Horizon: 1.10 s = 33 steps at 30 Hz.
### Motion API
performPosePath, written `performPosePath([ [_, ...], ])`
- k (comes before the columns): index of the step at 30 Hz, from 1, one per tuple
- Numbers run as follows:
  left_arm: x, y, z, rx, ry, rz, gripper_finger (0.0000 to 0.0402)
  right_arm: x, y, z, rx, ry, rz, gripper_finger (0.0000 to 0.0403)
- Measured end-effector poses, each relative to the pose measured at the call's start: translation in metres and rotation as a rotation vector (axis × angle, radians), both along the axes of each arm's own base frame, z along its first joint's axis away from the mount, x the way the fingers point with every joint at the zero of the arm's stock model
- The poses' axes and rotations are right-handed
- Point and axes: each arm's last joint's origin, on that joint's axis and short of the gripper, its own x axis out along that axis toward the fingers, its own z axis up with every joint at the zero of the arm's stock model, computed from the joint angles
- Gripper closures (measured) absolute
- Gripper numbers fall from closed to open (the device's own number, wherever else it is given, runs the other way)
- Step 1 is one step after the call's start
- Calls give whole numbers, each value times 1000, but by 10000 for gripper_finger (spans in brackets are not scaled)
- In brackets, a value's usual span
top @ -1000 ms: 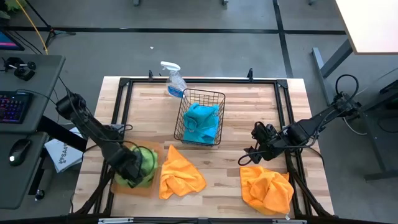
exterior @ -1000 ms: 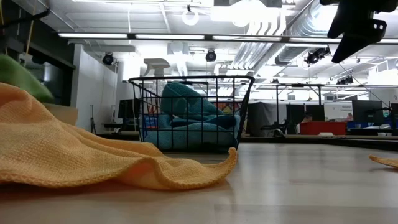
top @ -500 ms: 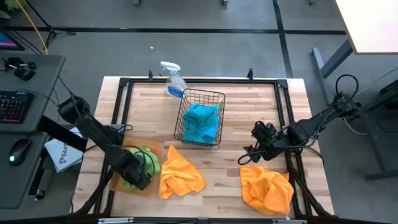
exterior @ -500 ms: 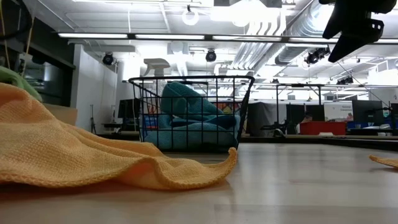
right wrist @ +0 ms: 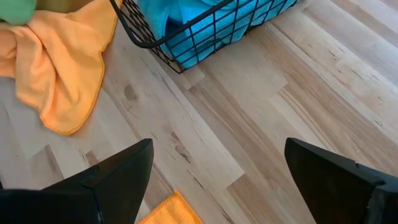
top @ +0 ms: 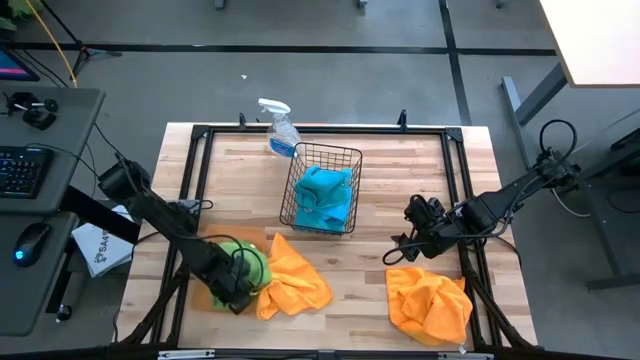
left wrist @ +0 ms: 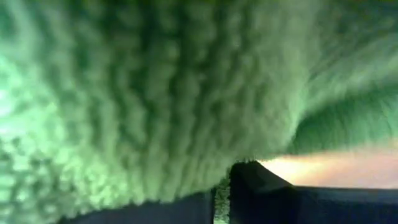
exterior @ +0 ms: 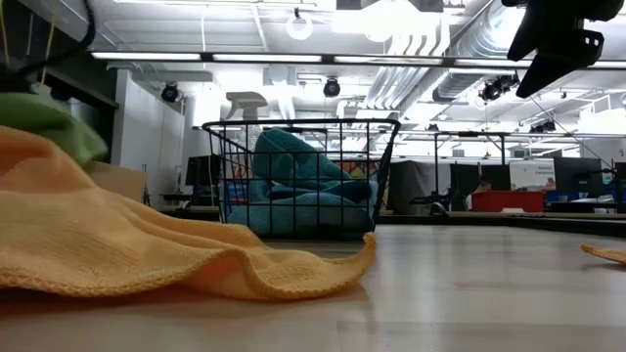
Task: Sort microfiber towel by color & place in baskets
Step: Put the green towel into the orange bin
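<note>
A green towel (top: 252,262) lies bunched at the right end of the flat orange tray (top: 203,297), against the left edge of an orange towel (top: 293,282). My left gripper (top: 237,287) is down at the green towel's near side and shut on it. A second orange towel (top: 430,305) lies near the table's right near corner. The black wire basket (top: 297,185) holds blue towels (top: 325,195). My right gripper (top: 408,245) hangs open above the bare wood, just far of that second orange towel. My left gripper pinches a bunch of the green towel (left wrist: 221,198) between its two dark fingers (left wrist: 255,186); the cloth fills the wrist view and hides which edge or how many layers. The arm comes down slanting from the table's left. The towel rests on the tray, and its upper part bulges above the fingers.
A clear spray bottle (top: 279,128) stands at the far edge behind the basket. A black frame rail (top: 195,180) runs around the table top. Bare wood shows between the basket and the near orange towels, and right of the basket.
My left gripper has moved toward the table's right and near edges, dragging the green towel across the tray until it meets the left orange towel. The green bunch now sits farther right and the tray's left part is uncovered. The orange towel's left edge is pushed up a little.
</note>
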Motion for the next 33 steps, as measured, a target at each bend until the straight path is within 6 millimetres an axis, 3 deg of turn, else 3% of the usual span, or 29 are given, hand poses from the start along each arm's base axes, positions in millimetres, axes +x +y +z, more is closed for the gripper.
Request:
performPosePath([
  [13,-15,16,87,45,-59,-198,314,0,0,0,-3,0,0,43],
  [23,-24,32,127,66,-218,-264,241,0,0,0,-6,0,1,43],
  [28,1,40,143,181,-541,-228,234,0,-1,0,-22,-11,-11,43],
  [33,57,44,132,228,-749,-311,234,0,-1,0,-8,-19,-33,43],
])
